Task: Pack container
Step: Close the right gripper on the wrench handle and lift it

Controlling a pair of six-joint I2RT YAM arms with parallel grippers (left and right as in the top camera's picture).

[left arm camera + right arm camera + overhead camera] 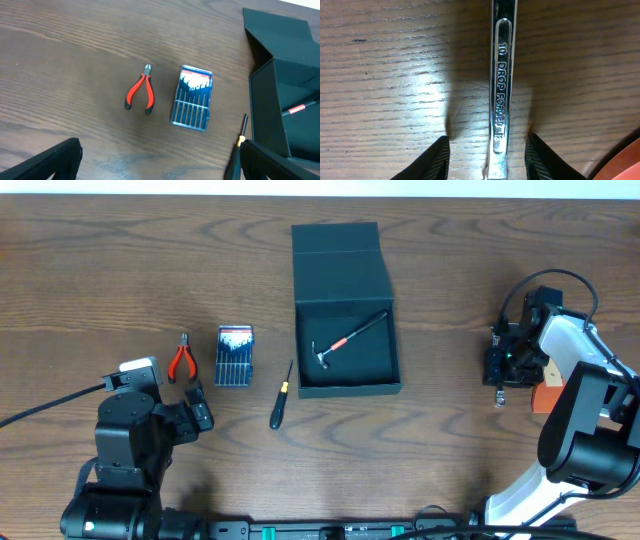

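The dark teal container [338, 265] stands open at the table's middle, its flap lid laid back. A small hammer [348, 340] with an orange-marked handle lies inside it. My right gripper [500, 366] is open at the right side, low over a silver wrench [501, 90]. Its fingers [487, 152] are on either side of the shaft and do not touch it. My left gripper [200, 414] is open and empty at the lower left. Its wrist view [160, 167] shows the container's corner [285, 100] and the hammer handle [299, 108].
Red-handled pliers [181, 360] [140, 93], a blue-and-white bit case [235, 356] [192, 98] and a black screwdriver with a yellow band [281, 396] [242, 135] lie left of the container. An orange object [545, 398] sits by the right arm.
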